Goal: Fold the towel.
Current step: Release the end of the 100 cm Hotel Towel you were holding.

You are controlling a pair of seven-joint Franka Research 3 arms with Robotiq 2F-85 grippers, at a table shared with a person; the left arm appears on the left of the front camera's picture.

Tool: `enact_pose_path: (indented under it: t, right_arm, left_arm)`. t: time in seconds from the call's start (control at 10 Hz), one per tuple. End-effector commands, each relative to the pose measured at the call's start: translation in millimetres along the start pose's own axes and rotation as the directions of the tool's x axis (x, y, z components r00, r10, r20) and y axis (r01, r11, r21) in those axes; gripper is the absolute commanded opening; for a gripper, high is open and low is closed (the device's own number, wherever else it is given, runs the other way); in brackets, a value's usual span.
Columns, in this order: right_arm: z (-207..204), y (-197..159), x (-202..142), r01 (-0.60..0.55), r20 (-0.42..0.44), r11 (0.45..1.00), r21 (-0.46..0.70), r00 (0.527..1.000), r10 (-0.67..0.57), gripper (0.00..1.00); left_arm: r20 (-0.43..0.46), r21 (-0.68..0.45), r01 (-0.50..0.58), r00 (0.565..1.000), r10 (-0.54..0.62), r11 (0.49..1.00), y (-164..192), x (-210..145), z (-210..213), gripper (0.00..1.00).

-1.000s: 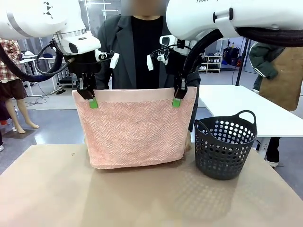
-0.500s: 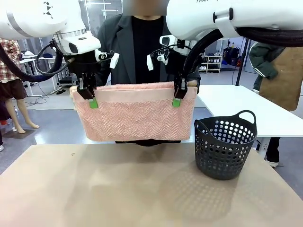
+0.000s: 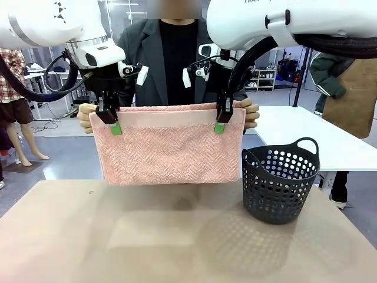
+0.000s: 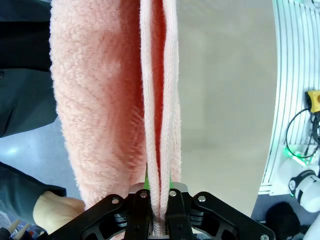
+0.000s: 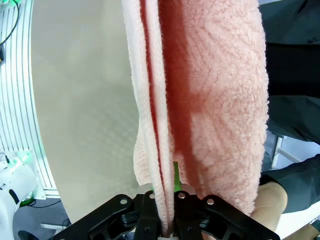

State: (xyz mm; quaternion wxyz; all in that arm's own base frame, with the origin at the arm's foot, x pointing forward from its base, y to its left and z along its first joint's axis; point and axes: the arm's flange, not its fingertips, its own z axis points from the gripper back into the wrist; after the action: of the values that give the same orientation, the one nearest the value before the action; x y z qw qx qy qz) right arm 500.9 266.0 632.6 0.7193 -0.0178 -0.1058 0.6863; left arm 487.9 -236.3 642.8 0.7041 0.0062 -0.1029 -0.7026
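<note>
**Towel hangs doubled, mid-fold**

Your left gripper point(image 3: 115, 126) and right gripper point(image 3: 220, 125) each pinch the top band of the salmon-pink towel point(image 3: 171, 154), which hangs doubled above the table point(image 3: 177, 253). The person's hands point(image 3: 86, 111) hold its upper corners (at 9 and 3 o'clock). Next, likely, lay it flat; mind the dark basket point(image 3: 280, 184) at 4 o'clock.

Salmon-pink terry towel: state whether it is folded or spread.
Folded. The salmon-pink terry towel hangs doubled: the left wrist view shows separate layers side by side.
</note>
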Motion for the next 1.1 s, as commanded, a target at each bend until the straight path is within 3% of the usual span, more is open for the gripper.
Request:
enact_pose_path:
  t: [0.0, 1.0]
  right_arm:
    - [1.5, -1.8, -0.2, -0.001, -0.003, 1.0, -0.004, 1.0, 0.001, 0.0]
    - [1.5, -1.8, -0.2, -0.001, -0.003, 1.0, -0.004, 1.0, 0.001, 0.0]
  left_arm:
    - [0.0, 0.001, 0.0, 1.0, 0.0, 1.0, 0.9, -0.6, 2.6, 0.0]
    - [0.0, 0.001, 0.0, 1.0, 0.0, 1.0, 0.9, -0.6, 2.6, 0.0]
